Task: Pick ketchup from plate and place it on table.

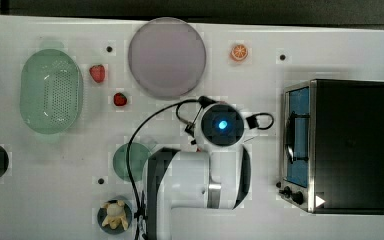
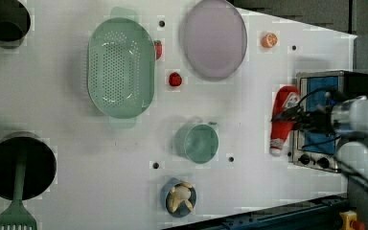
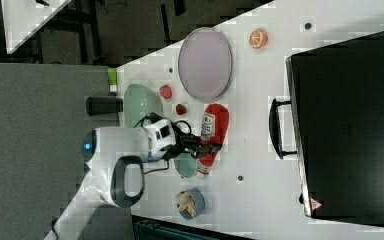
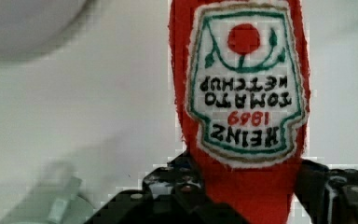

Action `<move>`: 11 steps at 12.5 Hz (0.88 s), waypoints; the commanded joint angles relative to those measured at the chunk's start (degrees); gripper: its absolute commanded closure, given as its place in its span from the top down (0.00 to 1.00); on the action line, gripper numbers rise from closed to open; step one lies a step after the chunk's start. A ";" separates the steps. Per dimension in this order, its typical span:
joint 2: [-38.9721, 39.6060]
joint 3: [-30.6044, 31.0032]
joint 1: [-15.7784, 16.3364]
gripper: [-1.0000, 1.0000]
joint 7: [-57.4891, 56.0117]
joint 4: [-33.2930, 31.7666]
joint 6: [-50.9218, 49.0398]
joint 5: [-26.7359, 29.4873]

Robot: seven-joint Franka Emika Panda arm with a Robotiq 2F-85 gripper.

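Note:
The ketchup [image 2: 283, 120] is a soft red bottle with a white Heinz label [image 4: 244, 88]. My gripper [image 4: 254, 191] is shut on its narrow end, with one dark finger on each side. In the right view the ketchup [image 3: 213, 131] lies lengthwise over the white table [image 1: 330, 45], between the plate and the oven. I cannot tell whether it touches the tabletop. The pale lilac plate [image 1: 166, 57] has nothing on it and sits near the bottle. In the top view my arm covers the gripper and the bottle.
A black and silver toaster oven [image 1: 340, 145] stands some way to the side of the bottle. A green cup [image 2: 199, 143] sits on the other side. Farther off are a green perforated basket [image 1: 51, 91], two strawberries [image 1: 97, 73], an orange slice [image 1: 239, 52] and a blue bowl with a toy [image 1: 114, 216].

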 commanded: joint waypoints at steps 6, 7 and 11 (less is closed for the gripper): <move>7.39 0.06 0.40 0.82 5.81 -1.12 10.29 0.21; 7.17 0.09 0.40 0.93 5.89 -0.88 11.04 0.21; 2.51 0.44 0.42 1.00 11.30 5.07 0.02 0.48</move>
